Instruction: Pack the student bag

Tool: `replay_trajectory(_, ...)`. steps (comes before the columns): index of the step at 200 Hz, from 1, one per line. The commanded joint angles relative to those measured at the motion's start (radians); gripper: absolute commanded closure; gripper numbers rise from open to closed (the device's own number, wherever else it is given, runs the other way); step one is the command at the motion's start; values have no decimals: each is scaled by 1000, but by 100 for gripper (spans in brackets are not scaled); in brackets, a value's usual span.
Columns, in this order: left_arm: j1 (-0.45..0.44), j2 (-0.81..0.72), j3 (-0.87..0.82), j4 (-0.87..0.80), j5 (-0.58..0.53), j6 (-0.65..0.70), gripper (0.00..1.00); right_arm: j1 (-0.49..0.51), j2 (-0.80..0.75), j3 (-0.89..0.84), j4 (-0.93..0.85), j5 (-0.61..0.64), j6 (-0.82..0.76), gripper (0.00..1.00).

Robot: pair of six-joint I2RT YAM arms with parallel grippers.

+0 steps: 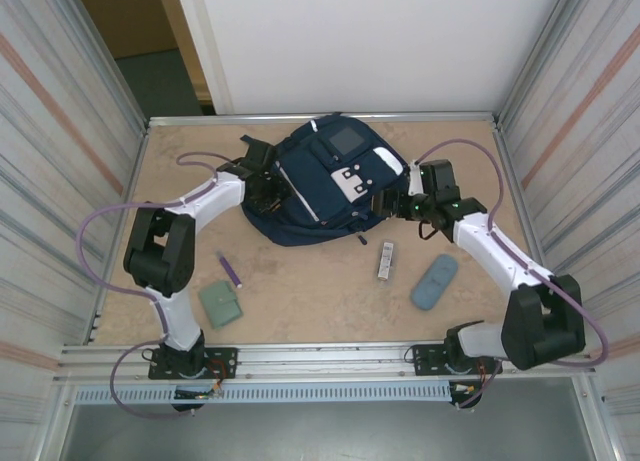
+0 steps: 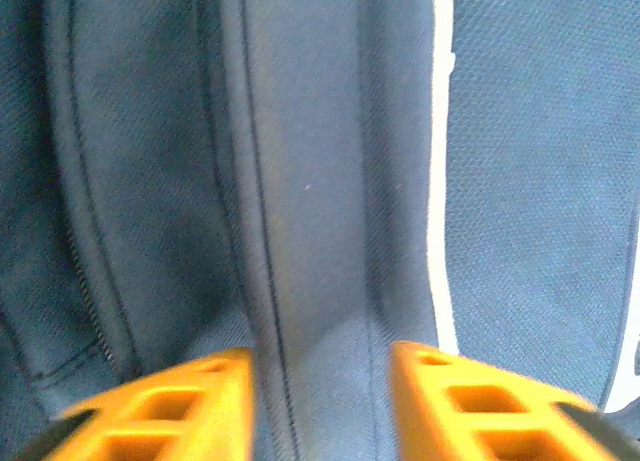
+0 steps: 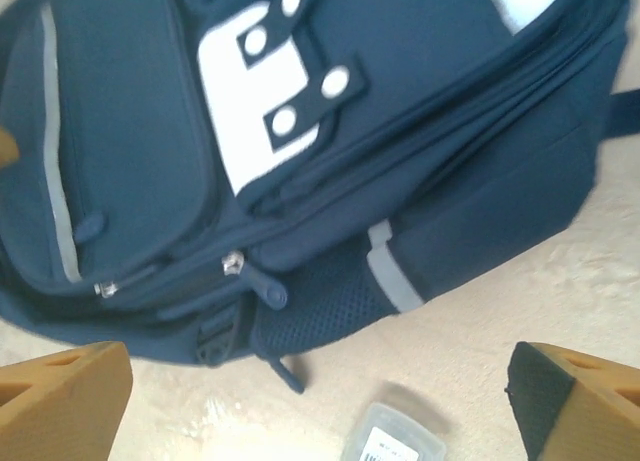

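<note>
Sitting at the far middle of the tabletop [image 1: 320, 311], the student bag [image 1: 320, 181] is lying flat with its front pockets facing up. Its long axis runs roughly left to right across from the arm bases, though the bag is lumpy enough that I wouldn't swear to the exact tilt. So the arms end up flanking it, one at each end.

The left end effector [image 1: 264, 181] is pushed right up against the bag's left edge. On its wrist camera the orange fingers [image 2: 170, 406] straddle a raised ridge of navy fabric, but I honestly can't tell if they're pinching it or just sitting around it.

The right end effector [image 1: 396, 203] is just off the bag's right side, spread wide and carrying nothing. From its wrist camera the bag lies straight ahead, with the zip pulls [image 3: 232, 264] ahead and a bit left of centre. My guess is the next move hangs on that: the right arm reaches forward for a zip while the left steadies the fabric.

Everything to be packed waits nearer the bases: a grey-blue pouch [image 1: 434, 282], a green wallet [image 1: 219, 303], a little clear box [image 1: 385, 259] and a purple pen [image 1: 231, 271].
</note>
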State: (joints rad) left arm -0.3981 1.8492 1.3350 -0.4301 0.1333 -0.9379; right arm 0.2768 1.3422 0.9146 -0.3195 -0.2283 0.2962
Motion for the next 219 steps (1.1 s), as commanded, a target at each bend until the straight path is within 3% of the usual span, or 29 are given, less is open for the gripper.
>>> replay_trajectory(1, 23, 40, 55, 37, 6, 47, 92, 8, 97, 70, -69, -120, -72, 8)
replay_trajectory(8, 32, 38, 70, 30, 21, 57, 100, 13, 143, 111, -103, -141, -85, 10)
replay_trajectory(69, 39, -91, 59, 17, 95, 50, 100, 69, 406, 379, -286, -163, -245, 22)
replay_trajectory(103, 29, -136, 67, 36, 153, 31, 100, 93, 545, 537, -428, -211, -332, 39)
replay_trajectory(144, 30, -136, 127, 21, 200, 34, 100, 77, 579, 497, -447, -177, -351, 40)
replay_trajectory(170, 29, -129, 125, 25, 203, 32, 100, 75, 594, 512, -458, -245, -350, 62)
replay_trajectory(191, 29, -118, 113, 44, 226, 18, 100, 87, 594, 521, -476, -270, -352, 73)
replay_trajectory(219, 30, -106, 96, 59, 229, 12, 100, 100, 593, 524, -504, -288, -350, 77)
